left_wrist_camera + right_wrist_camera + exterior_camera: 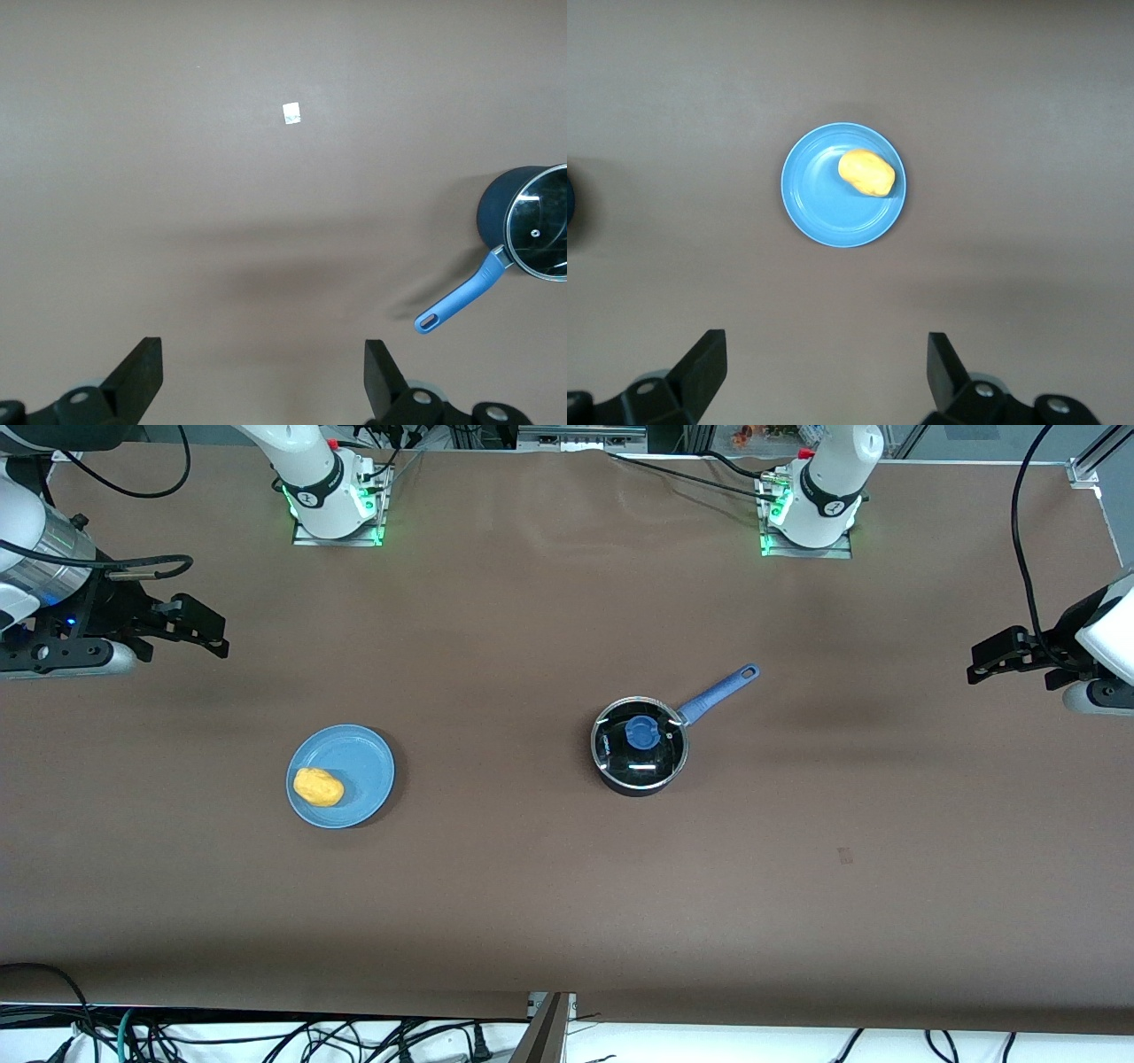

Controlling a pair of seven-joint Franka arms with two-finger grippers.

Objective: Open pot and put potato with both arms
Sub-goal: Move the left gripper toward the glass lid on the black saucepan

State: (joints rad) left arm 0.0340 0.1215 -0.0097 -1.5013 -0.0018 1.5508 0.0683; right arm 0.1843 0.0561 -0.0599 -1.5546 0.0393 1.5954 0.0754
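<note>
The black pot with its blue handle stands mid-table, covered by a clear glass lid with a blue knob. It also shows in the left wrist view. The yellow-orange potato lies on a light-blue plate toward the right arm's end; the right wrist view shows the potato on the plate. My left gripper hangs open and empty at the left arm's end of the table. My right gripper hangs open and empty at the right arm's end.
The brown table holds only the plate and pot. A small white scrap lies on the cloth; it shows faintly in the front view. Cables run along the table's edge nearest the front camera.
</note>
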